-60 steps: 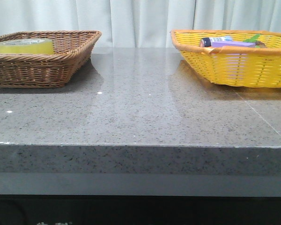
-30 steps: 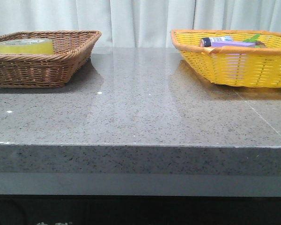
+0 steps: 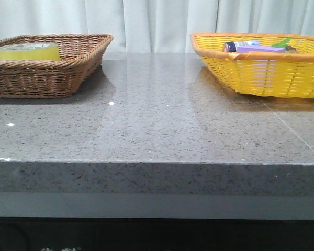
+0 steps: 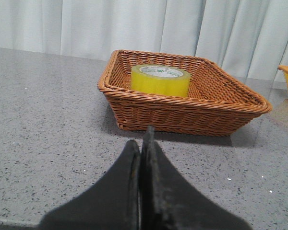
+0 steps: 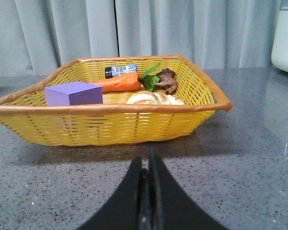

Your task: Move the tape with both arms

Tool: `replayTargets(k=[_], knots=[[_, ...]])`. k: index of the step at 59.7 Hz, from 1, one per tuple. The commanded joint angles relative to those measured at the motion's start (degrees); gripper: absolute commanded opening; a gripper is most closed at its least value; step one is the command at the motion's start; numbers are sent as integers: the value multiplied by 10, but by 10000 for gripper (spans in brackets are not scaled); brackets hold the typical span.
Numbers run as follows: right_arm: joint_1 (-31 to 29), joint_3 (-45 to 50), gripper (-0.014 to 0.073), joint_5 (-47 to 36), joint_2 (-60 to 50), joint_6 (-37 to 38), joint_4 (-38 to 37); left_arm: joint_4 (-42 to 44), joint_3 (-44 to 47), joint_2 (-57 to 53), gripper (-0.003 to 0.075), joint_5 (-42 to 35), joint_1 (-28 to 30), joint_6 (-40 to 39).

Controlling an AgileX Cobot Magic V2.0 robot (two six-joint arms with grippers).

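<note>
Tape (image 4: 160, 80) flat in brown basket (image 4: 240, 102) (upright core); left pincer (image 4: 143, 143), right pincer (image 5: 147, 165) both pressed closed, empty.

- We see a staged test setup: a speckled grey stone desk (image 3: 157, 130) before plain white pleated curtains (image 3: 157, 21).
- Two woven baskets, brown wicker (image 3: 68, 63) and yellow plastic (image 3: 261, 73), hold props.

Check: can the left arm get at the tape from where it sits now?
Probably yes. The tape lies flat in the brown basket, uncovered and alone. The left gripper faces it across bare counter, but it is shut and must open and clear the rim.
</note>
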Motion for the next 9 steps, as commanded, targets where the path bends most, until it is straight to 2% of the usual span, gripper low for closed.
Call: replayTargets(k=[1,9], knots=[[-3,-16,-69,-42,-15,0,-6,-1,22,-10,-20,-44,-3,-5],[-3,-16,-69,-42,-15,0,-6,-1,22,-10,-20,-44,-3,-5]])
